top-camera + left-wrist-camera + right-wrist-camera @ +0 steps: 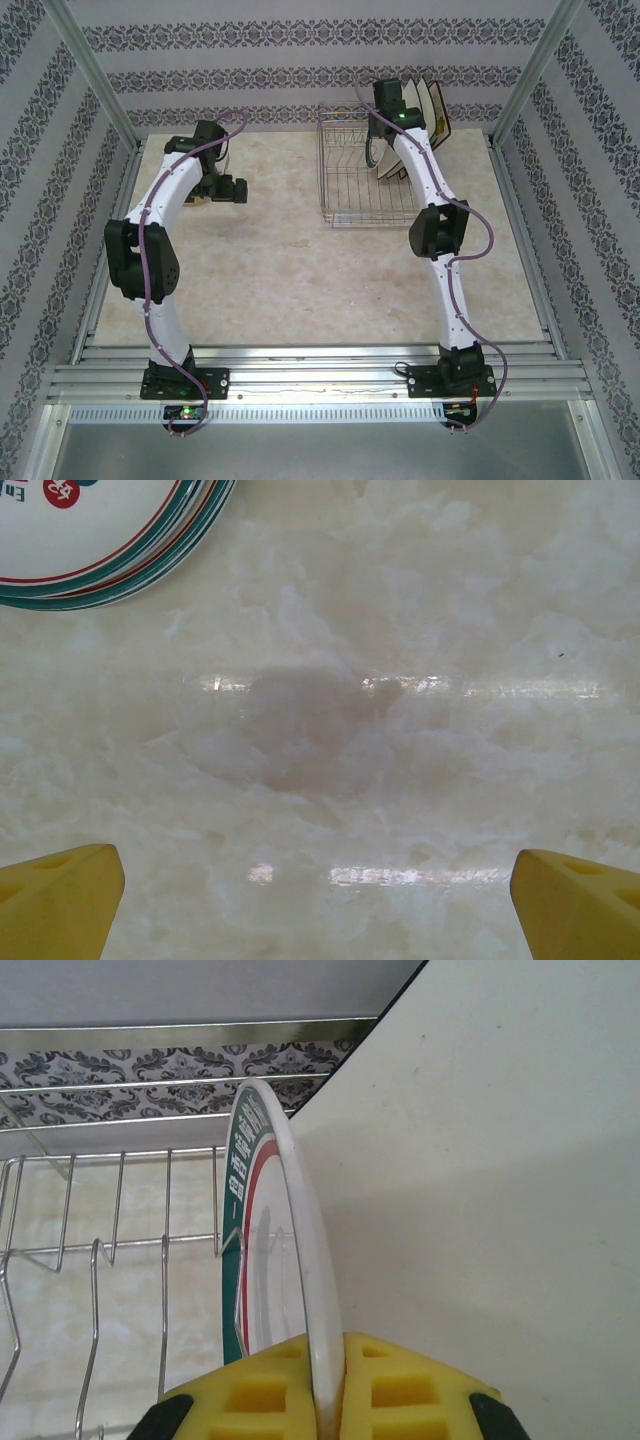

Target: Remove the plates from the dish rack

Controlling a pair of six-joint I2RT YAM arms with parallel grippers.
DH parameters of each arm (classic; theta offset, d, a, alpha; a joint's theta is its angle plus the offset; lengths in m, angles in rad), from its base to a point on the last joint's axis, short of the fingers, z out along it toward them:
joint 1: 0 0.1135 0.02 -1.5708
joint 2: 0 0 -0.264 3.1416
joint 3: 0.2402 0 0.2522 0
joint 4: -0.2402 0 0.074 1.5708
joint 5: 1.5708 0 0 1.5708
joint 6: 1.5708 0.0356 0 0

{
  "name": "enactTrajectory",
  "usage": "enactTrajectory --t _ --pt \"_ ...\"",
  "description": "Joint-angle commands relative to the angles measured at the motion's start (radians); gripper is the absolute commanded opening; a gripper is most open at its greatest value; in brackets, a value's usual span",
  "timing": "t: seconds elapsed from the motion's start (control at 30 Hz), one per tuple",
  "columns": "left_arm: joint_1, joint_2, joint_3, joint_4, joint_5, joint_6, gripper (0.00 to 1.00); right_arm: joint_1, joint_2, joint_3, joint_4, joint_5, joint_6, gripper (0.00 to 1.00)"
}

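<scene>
- Top external view: a pale cream, marble-patterned tabletop (270, 260) forms the floor of a boxed cell. Wallpaper (300, 40) in grey-and-white stripes with dark floral bands covers the three walls around it.
- Aluminium posts (85, 60) rise at the far corners. Ribbed metal rails (320, 370) run along the near edge, where both arm bases are bolted.
- The dish rack (350, 190) stands on the far right part of the tabletop, close to the back wall. Plates stand upright at its far end, and cream square plates (437, 105) with dark rims lean at the back right corner.
- Right wrist view: the right end effector (330, 1385) is clenched on the rim of a round plate (285, 1210), one yellow pad on each face.
- This round plate is white with teal and red bands. It stands on edge inside the dish rack, with the divider wires to its left.
- Just to its right is the plain cream face of one of the square plates, its dark rim running up to the top edge of the view. The patterned wall shows beyond the rack.
- Left wrist view: the left end effector (320, 890) is released, its yellow fingertips wide apart above the glossy tabletop. The surface shows a soft shadow and strips of reflected light.
- A stack of round plates (90, 540) with teal and red rims lies flat on the tabletop at the upper left, apart from the fingers.
- From above, the left end effector sits at the far left of the tabletop, well apart from the dish rack.
</scene>
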State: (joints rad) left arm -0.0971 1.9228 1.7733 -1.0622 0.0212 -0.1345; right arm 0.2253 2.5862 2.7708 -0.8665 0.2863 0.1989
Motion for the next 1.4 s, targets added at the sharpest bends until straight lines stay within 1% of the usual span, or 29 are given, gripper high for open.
enactTrajectory --t 0.0,0.27,0.37,0.47,0.53,0.63,0.67,0.77,0.83,0.9,1.0,1.13,1.23,1.37 --pt "-0.007 0.022 -0.011 0.001 -0.021 -0.002 1.00 0.026 -0.141 0.000 0.003 -0.010 -0.032 0.00" --pt "-0.007 0.036 -0.004 0.008 -0.013 -0.005 1.00 0.037 -0.264 -0.044 -0.060 0.045 -0.086 0.00" --pt "-0.007 0.036 -0.006 0.011 -0.020 -0.009 1.00 0.039 -0.308 -0.058 -0.095 0.034 -0.075 0.00" --pt "-0.007 0.035 -0.015 0.025 -0.013 -0.014 1.00 0.039 -0.348 -0.075 -0.127 -0.008 -0.062 0.00" --pt "-0.007 0.035 -0.017 0.031 -0.005 -0.014 1.00 0.038 -0.387 -0.122 -0.125 -0.058 -0.048 0.00" --pt "-0.006 0.034 -0.018 0.034 0.002 -0.015 1.00 0.029 -0.483 -0.260 -0.088 -0.195 -0.011 0.00" --pt "-0.007 0.031 -0.021 0.035 0.003 -0.014 1.00 0.024 -0.517 -0.322 -0.058 -0.245 0.003 0.00" --pt "-0.007 0.019 -0.039 0.051 0.011 -0.013 1.00 0.004 -0.660 -0.583 0.102 -0.419 0.051 0.00" --pt "-0.007 0.011 -0.053 0.067 0.026 -0.013 1.00 -0.020 -0.751 -0.766 0.234 -0.570 0.104 0.00" --pt "-0.007 0.011 -0.055 0.075 0.039 -0.013 0.99 -0.046 -0.814 -0.908 0.338 -0.697 0.161 0.00" --pt "-0.007 0.014 -0.057 0.084 0.056 -0.013 1.00 -0.072 -0.887 -1.098 0.492 -0.849 0.223 0.00" --pt "-0.007 0.014 -0.072 0.112 0.094 -0.014 1.00 -0.096 -0.937 -1.321 0.766 -1.044 0.355 0.00" --pt "-0.007 0.010 -0.082 0.137 0.140 -0.016 1.00 -0.099 -0.929 -1.409 0.906 -1.124 0.421 0.00" --pt "-0.006 -0.006 -0.105 0.178 0.193 -0.019 1.00 -0.099 -0.894 -1.493 1.085 -1.187 0.522 0.00"
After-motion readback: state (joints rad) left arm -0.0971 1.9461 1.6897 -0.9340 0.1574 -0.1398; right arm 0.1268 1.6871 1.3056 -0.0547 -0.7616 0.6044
